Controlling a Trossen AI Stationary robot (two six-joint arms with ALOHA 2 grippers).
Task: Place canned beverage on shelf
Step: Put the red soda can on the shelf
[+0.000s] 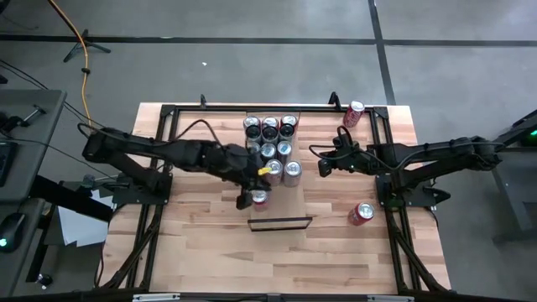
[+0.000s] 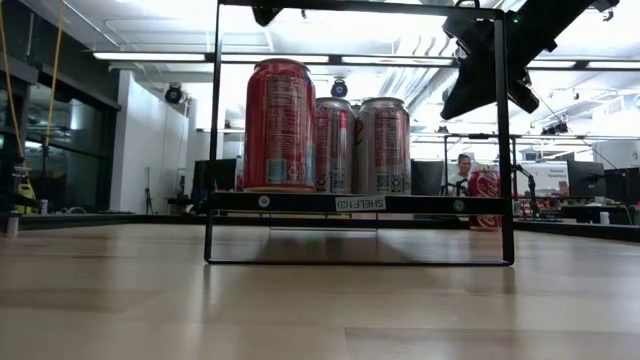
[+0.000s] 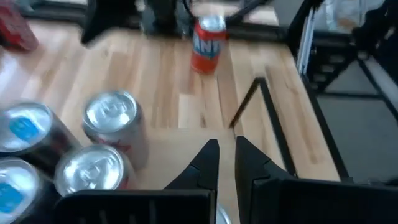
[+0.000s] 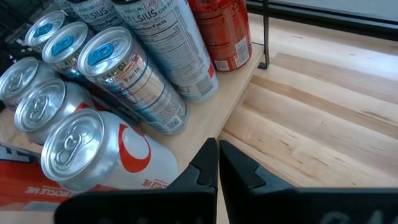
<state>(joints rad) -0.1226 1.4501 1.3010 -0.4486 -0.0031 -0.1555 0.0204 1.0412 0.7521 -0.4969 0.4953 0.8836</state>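
1. Red beverage can point(image 1: 260, 198) stands upright at the shelf's point(image 1: 295, 186) front edge, silver top up, under the left gripper point(image 1: 249, 199), whose fingers are clenched with nothing visibly between them.
2. Silver and dark cans point(image 1: 270, 139) crowd the shelf behind it.
3. Right gripper point(image 1: 322, 165), clenched empty, hovers beside the shelf's right end.
4. Two red cans sit near the table's point(image 1: 201, 243) right edge: one lies at the far corner point(image 1: 354, 114), one nearer the front point(image 1: 362, 213).

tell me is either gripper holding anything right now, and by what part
Nothing appears held. The left gripper is shut with nothing between its fingers, just above the red can; the right gripper is shut on nothing.
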